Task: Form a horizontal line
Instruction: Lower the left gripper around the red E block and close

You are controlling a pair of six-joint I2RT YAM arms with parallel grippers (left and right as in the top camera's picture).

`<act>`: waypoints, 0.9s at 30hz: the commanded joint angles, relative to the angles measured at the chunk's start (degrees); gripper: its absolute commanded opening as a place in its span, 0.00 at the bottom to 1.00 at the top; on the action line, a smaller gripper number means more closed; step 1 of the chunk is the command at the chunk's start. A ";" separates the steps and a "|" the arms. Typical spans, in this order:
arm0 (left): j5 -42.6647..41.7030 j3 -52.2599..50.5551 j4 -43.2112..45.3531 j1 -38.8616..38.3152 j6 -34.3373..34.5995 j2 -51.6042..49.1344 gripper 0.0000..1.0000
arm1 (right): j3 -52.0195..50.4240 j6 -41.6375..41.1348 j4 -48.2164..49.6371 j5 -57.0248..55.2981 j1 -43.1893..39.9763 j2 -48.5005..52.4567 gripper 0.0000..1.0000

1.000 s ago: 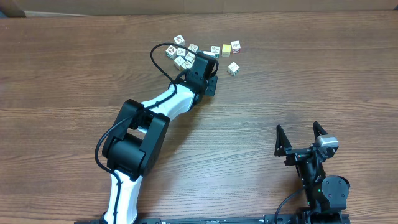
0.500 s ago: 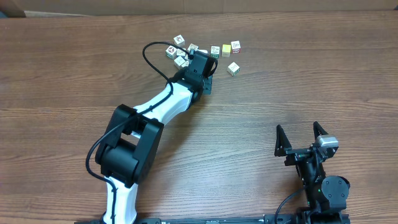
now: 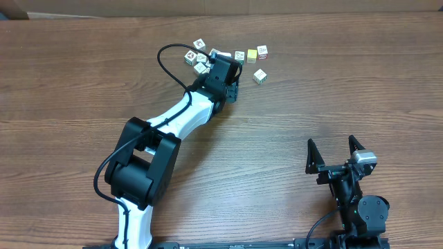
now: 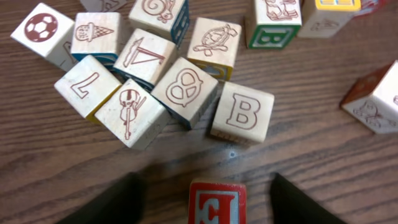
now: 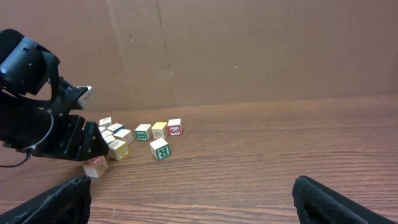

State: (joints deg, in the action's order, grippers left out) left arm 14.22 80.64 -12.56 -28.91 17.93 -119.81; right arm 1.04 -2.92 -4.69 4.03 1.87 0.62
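A red-and-white E cube (image 4: 216, 203) rests on the wood between the jaws of my left gripper (image 4: 208, 190). The jaws are open, with a gap on each side of the cube. From the right wrist the same cube (image 5: 94, 167) shows just under the left gripper. In the overhead view the left gripper (image 3: 230, 84) covers it. The cube stands by itself in front of the bunch, nearest a pale B cube (image 4: 242, 113); no row shows beside it. My right gripper (image 3: 332, 143) is wide open and empty at the near right, its dark fingers (image 5: 339, 200) framing bare table.
A loose bunch of picture cubes (image 4: 146, 68) lies just ahead of the left gripper. Green-edged (image 3: 239, 54), yellow (image 3: 252, 53) and red-edged (image 3: 262, 50) cubes sit to its right. Another green-edged cube (image 3: 259, 76) stands apart. A cardboard wall (image 5: 249, 50) backs the table.
The left jaws have opened off the red E cube, which now sits free on the table. The left arm shifted slightly toward the bunch. The right arm stayed still.
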 commanded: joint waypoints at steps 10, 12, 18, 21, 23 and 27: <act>0.76 0.85 1.49 -0.37 0.52 -2.05 0.51 | -0.59 0.39 0.17 -0.48 -0.33 -0.44 1.00; 0.72 0.85 1.88 -0.39 0.52 -2.08 0.46 | -0.59 0.39 0.17 -0.48 -0.33 -0.44 1.00; 0.72 0.85 1.90 -0.39 0.55 -2.14 0.44 | -0.59 0.39 0.17 -0.48 -0.33 -0.44 1.00; 0.61 0.85 1.99 -0.39 0.55 -2.38 0.47 | -0.59 0.39 0.17 -0.48 -0.33 -0.44 1.00; -0.26 0.85 2.12 -0.39 0.50 -2.64 0.50 | -0.59 0.39 0.17 -0.48 -0.33 -0.44 1.00; -2.03 0.85 2.10 -0.39 0.50 -2.67 0.52 | -0.59 0.39 0.17 -0.48 -0.33 -0.44 1.00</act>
State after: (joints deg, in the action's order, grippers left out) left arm 13.58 80.64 -10.74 -28.91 18.09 -121.21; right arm 1.04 -2.90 -4.73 4.05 1.87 0.62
